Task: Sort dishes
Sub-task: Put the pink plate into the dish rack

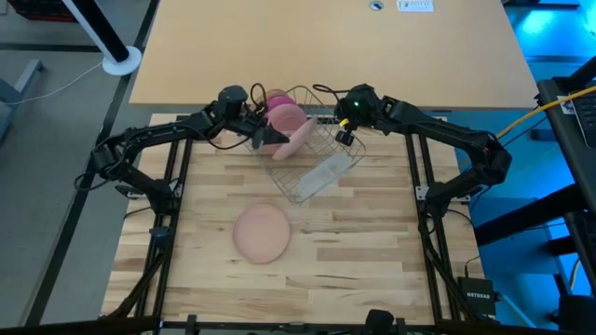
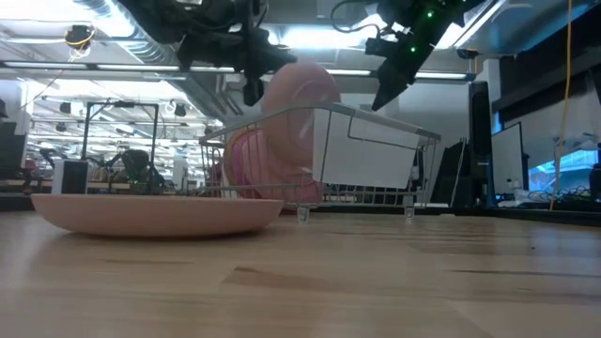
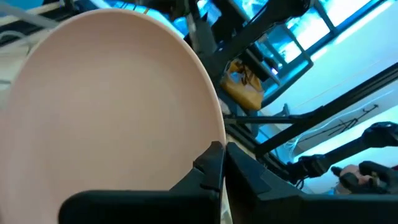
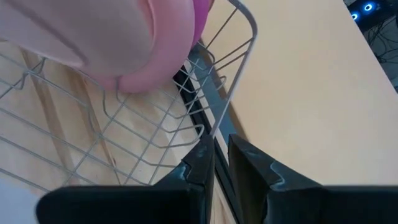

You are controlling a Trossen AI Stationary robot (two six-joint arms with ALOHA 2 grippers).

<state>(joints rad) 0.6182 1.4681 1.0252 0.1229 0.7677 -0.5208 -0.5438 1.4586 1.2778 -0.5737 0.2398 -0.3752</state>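
The left tool [image 1: 264,140], clamped on a pale pink round plastic plate [image 1: 287,118], holds it upright over the white wire rack [image 1: 321,172], while the right tool [image 1: 343,136] hovers near that rack's rim.

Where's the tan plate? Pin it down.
In the high view, the tan plate lies flat on the table, front of centre, apart from the wire rack.

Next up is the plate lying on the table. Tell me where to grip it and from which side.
Take the plate by its raised rim, coming from above. It lies flat and right side up, so the low view shows its lip lifted off the table, with open wood all round.
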